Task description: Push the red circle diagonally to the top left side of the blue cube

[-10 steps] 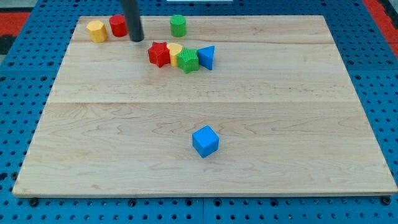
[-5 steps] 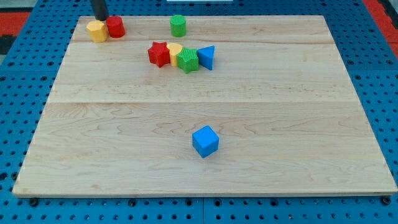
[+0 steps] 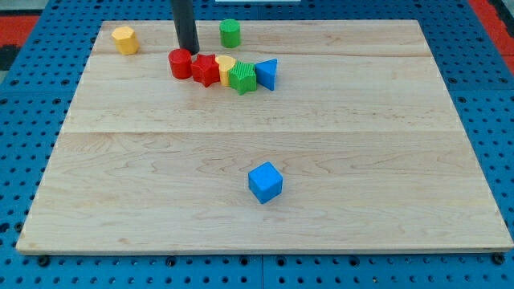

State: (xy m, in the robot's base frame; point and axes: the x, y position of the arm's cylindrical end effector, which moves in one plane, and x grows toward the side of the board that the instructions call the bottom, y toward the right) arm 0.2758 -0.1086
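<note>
The red circle [image 3: 180,63] is a short red cylinder near the view's top, touching the left side of a red star [image 3: 206,70]. My tip [image 3: 189,50] stands just above and slightly right of the red circle, close to it. The blue cube [image 3: 265,182] sits alone far below and to the right, in the lower middle of the wooden board [image 3: 385,120].
A row runs right from the red star: a yellow block [image 3: 226,64], a green block [image 3: 242,78] and a blue triangle [image 3: 267,74]. A green cylinder [image 3: 230,33] stands at the top middle. A yellow block [image 3: 124,39] sits at the top left corner.
The red circle has moved from beside the top-left yellow block down and right, up against the red star. My tip swung from the top left corner to just above the red circle.
</note>
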